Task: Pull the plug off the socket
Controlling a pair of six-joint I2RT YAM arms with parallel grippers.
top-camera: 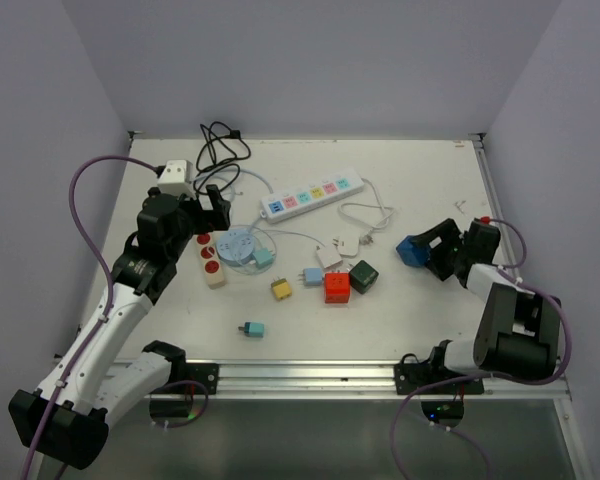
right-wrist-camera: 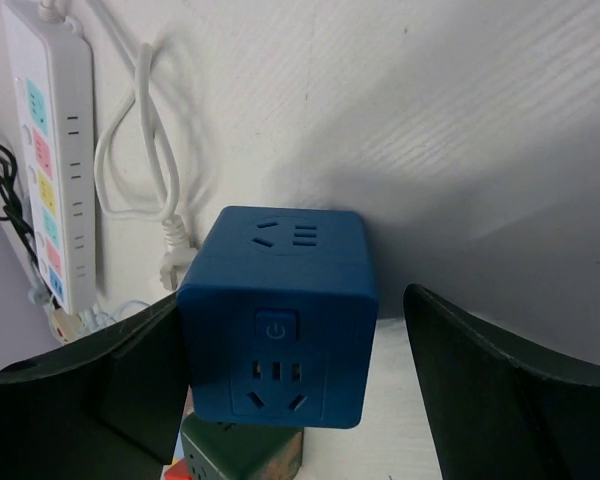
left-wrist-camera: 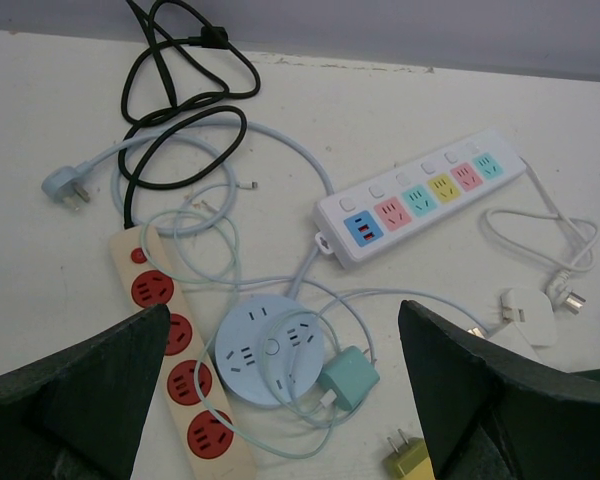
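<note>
- The left gripper [left-wrist-camera: 283, 335] hung wide open over the round pale-blue socket [left-wrist-camera: 270, 352], low in the centre of the left wrist frame.
- A teal plug [left-wrist-camera: 348, 381] lay against that socket's lower-right rim; whether its pins were seated could not be told.
- The right gripper [right-wrist-camera: 290, 335] stood open around a blue cube socket [right-wrist-camera: 280, 310] with no plug visible in it.
- Judged step: approach, nothing gripped. Next, the right claw likely needed to close on the blue cube socket.

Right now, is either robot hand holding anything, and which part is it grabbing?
Nothing is held. The left hand hangs open. The right hand is open around the blue cube socket, with a clear gap beside one finger, so it isn't gripping.
</note>
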